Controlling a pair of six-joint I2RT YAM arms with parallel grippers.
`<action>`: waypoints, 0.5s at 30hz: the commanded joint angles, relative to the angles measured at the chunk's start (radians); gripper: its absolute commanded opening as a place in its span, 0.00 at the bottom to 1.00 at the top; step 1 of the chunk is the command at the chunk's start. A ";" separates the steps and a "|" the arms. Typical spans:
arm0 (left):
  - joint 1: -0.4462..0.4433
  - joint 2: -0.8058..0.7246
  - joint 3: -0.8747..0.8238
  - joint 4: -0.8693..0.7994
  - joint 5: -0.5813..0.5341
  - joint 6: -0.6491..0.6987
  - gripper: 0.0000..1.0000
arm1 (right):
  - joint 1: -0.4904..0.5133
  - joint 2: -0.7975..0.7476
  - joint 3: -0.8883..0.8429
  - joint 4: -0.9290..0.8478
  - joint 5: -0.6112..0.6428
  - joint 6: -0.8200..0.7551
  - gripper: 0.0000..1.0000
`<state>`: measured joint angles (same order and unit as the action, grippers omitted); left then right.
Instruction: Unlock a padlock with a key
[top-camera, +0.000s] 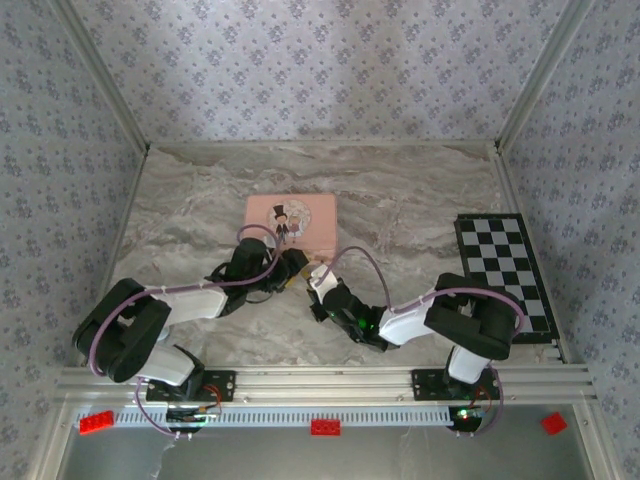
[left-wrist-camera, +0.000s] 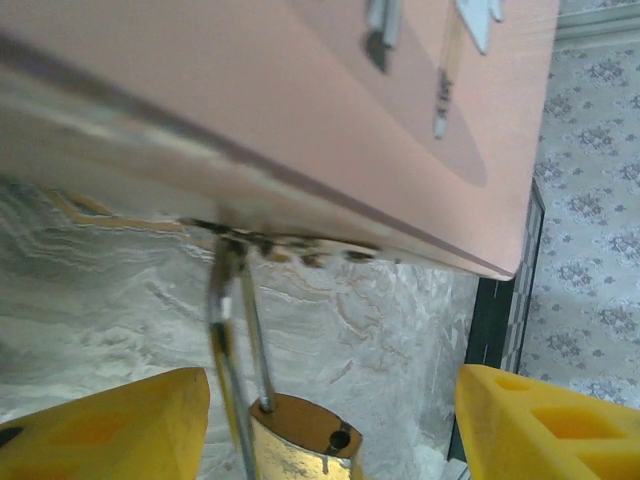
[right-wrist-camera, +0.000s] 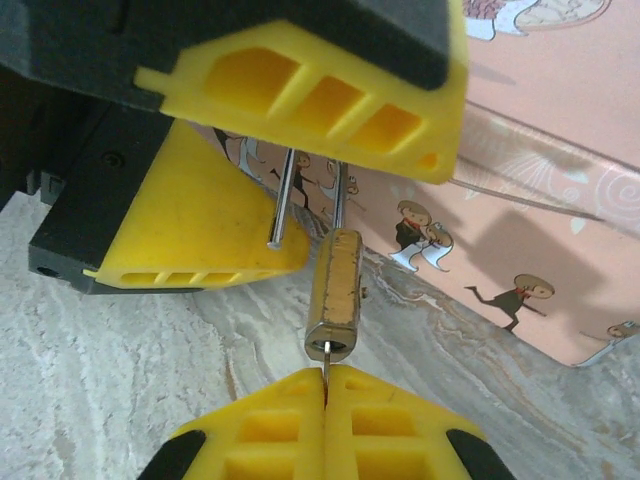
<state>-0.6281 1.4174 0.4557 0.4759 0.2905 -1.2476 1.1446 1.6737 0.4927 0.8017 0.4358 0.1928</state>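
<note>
At bottom centre of the right wrist view, the right gripper is pinched shut on the key, whose tip sits in the base of the padlock. Along the left wrist view's lower edge, the left gripper gapes wide, holding nothing, the padlock between its fingers, just under the pink tin.

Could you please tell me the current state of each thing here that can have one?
padlock, unlocked: one shackle leg free of the body.
key, in the padlock's keyhole.
right claw, shut on the key.
left claw, open, fingers either side of the padlock.
pink tin, lid down, shackle at its clasp.
</note>
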 joint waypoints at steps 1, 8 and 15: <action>0.012 -0.045 -0.031 -0.005 -0.029 -0.006 0.68 | -0.019 -0.045 -0.018 -0.013 -0.039 0.063 0.01; 0.043 -0.191 -0.076 -0.099 -0.105 0.062 0.79 | -0.113 -0.129 -0.023 -0.104 -0.203 0.204 0.00; 0.131 -0.415 -0.041 -0.397 -0.162 0.253 0.86 | -0.153 -0.165 -0.036 -0.183 -0.232 0.318 0.00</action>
<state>-0.5320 1.0660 0.3817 0.2703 0.1757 -1.1141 1.0115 1.5341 0.4660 0.6849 0.2256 0.4213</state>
